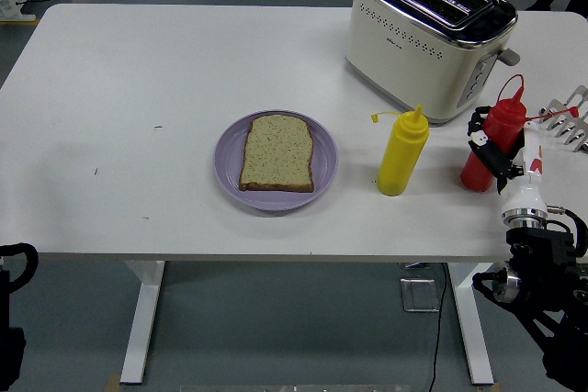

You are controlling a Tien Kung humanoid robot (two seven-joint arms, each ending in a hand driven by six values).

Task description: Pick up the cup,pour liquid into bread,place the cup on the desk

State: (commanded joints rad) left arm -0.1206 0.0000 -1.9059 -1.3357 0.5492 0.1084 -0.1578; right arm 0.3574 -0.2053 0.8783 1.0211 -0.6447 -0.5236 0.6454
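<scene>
Bottles are what I am counting first: two of them, one yellow bottle [402,156] standing upright near the middle of the white table [138,117], and one red bottle [490,147] standing upright further right, just in front of the toaster's front corner. Nothing here looks like a cup, so I am treating the red bottle as the task's thing. My right hand [496,149] is sitting against the red bottle, its dark fingers [481,126] curling around the bottle's left side and middle, and the bottle's base appears to be resting on the table. How tightly the fingers are closing I cannot tell from this angle. The right arm is coming up from the lower right corner, wrist just past the table's near edge.

One slice of bread [277,152] is lying flat on one purple plate [228,162], left of the yellow bottle and well apart from my hand. One cream toaster [427,36] is standing at the far right (two slots on top). My left arm [14,319] is resting at the lower left corner, below the table.
</scene>
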